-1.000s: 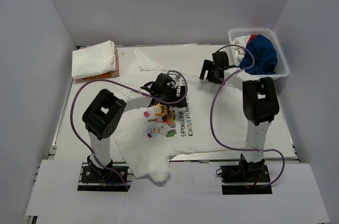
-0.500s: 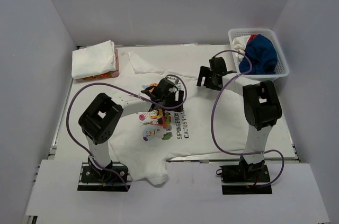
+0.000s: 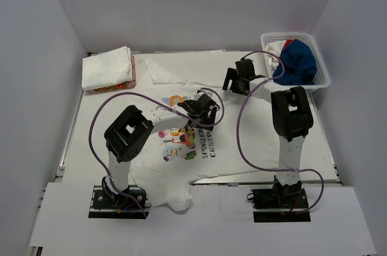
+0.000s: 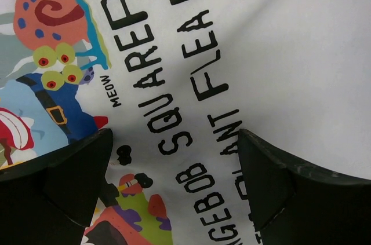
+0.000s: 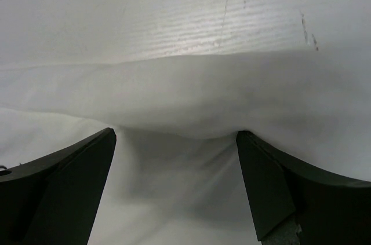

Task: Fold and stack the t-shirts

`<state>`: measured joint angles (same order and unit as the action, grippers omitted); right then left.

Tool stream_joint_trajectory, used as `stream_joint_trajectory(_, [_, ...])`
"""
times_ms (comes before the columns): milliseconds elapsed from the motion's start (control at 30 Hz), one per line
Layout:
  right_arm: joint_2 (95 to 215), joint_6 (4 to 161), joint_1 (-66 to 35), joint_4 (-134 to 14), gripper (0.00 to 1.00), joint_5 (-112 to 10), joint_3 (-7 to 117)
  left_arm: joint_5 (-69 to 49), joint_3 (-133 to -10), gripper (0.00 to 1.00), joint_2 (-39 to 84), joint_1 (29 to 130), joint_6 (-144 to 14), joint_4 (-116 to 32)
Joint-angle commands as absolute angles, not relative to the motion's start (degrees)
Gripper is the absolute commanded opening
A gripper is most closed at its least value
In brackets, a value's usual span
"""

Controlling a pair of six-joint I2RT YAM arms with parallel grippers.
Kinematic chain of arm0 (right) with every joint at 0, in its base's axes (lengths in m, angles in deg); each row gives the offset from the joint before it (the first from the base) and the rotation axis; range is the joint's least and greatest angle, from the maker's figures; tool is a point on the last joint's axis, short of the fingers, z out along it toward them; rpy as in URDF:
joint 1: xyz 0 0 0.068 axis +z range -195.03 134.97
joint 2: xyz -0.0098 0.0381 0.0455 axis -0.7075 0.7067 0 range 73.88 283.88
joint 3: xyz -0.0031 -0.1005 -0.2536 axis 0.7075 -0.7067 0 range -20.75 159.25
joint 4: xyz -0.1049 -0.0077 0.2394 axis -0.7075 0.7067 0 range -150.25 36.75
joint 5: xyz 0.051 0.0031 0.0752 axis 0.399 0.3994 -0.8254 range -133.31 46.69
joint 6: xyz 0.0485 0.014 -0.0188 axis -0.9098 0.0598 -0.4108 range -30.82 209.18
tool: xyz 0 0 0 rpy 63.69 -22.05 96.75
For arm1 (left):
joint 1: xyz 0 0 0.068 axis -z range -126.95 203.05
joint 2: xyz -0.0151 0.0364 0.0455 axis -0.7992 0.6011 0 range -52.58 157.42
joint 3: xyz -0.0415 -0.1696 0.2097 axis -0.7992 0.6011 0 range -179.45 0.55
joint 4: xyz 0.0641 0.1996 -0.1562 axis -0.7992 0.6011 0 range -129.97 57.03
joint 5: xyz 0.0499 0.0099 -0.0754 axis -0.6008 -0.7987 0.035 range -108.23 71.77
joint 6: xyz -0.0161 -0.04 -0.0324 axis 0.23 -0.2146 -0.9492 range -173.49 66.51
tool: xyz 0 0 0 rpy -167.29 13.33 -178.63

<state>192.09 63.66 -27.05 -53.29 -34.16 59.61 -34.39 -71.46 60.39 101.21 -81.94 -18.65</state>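
On the counter (image 3: 81, 117), my left end effector (image 3: 202, 111), gaping like the right end effector (image 3: 236, 80), has slid right over the white printed fabric t-shirt (image 3: 163, 174); flattening unfinished.

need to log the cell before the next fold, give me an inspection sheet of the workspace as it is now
surface: white table, largely covered by cloth
job's things: printed white t-shirt spread flat; folded white shirt at far left; basket at far right holding blue and white clothes
clutter: orange item under the folded white shirt, kind unclear
grippers: left gripper open over the t-shirt's print; right gripper open at the same shirt's far edge
cables: purple cables loop from both arms above the t-shirt
surroundings: plain white walls on three sides
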Motion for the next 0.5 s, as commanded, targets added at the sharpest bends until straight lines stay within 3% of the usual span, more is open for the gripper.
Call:
stream_joint_trajectory(0, [196.0,62.4,-27.9,-54.5,0.91,-31.3,64.1,-35.0,-64.9,1.00,71.1,101.4,-86.2,1.5])
stream_joint_trajectory(267, [199.1,57.6,-28.8,-63.7,0.91,-24.7,67.8,-36.2,-63.9,1.00,71.6,103.6,-87.3,2.0])
stream_joint_trajectory(467, [209.5,59.5,-29.7,-70.7,0.91,-16.8,85.8,-36.7,-63.9,1.00,72.1,104.7,-87.3,2.0])
